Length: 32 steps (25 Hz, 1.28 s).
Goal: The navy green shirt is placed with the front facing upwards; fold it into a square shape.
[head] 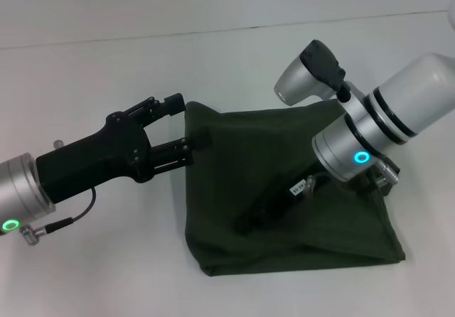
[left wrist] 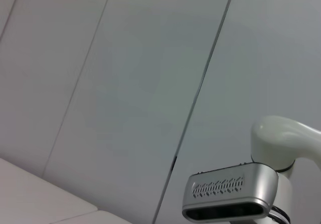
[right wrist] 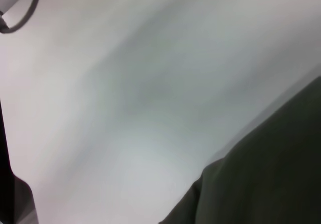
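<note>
The navy green shirt (head: 284,189) lies folded into a rough square on the white table (head: 92,260), and no print shows. My left gripper (head: 188,121) is open at the shirt's far left corner, one finger (head: 173,102) beyond that corner and the other (head: 193,142) at the left edge. My right gripper (head: 249,219) reaches in from the right and lies low over the middle of the shirt, black against the dark cloth. A corner of the shirt (right wrist: 271,179) on the table fills part of the right wrist view.
The left wrist view faces a pale wall and the robot's head camera (left wrist: 228,196). A seam in the table (head: 213,31) runs across the far side. A thin cable (head: 67,221) hangs under the left arm.
</note>
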### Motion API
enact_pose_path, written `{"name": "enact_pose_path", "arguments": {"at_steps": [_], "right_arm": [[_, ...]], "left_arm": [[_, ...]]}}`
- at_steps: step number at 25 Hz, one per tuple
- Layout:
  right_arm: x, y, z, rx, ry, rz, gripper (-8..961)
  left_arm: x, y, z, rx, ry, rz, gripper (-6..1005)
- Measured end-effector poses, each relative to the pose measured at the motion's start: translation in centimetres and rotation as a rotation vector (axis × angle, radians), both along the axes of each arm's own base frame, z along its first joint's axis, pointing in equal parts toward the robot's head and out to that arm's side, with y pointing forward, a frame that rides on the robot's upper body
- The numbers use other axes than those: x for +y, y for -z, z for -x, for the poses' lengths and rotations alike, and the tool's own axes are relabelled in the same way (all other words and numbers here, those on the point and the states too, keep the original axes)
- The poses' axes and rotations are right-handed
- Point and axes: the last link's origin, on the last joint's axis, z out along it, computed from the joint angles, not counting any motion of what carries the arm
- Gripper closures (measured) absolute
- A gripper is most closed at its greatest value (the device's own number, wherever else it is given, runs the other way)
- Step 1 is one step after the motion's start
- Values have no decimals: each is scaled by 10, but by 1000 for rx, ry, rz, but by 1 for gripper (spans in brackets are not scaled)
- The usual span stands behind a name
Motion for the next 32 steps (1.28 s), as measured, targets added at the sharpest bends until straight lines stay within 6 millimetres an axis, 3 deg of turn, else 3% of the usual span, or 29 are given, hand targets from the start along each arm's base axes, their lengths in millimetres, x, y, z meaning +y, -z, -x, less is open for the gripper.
{"name": "enact_pose_path", "arguments": {"at_steps": [3,9,17,22,25,30,32], "right_arm": [[0,-5,0,33,-6,-17,884],[19,-36,5,175,-56,-222,865],[36,-76,-23,272,-43,-514,840],[23,-93,-40,384,-99,-642,599],[7,-100,-49,451,-143,-685,350],[-20,-105,-64,522,-158,-686,112],[-33,-104,-69,532,-173,-650,86]], "left_arm": [[0,-1,1,-1,-3,-5,114],[3,-15,6,-36,-35,-49,114],[2,-40,23,-59,-97,-95,107],[-8,-49,33,-37,-100,-125,106],[-17,-55,39,-52,-105,-136,108],[-33,-60,46,-73,-98,-128,111],[-38,-58,48,-61,-89,-102,112]]}}
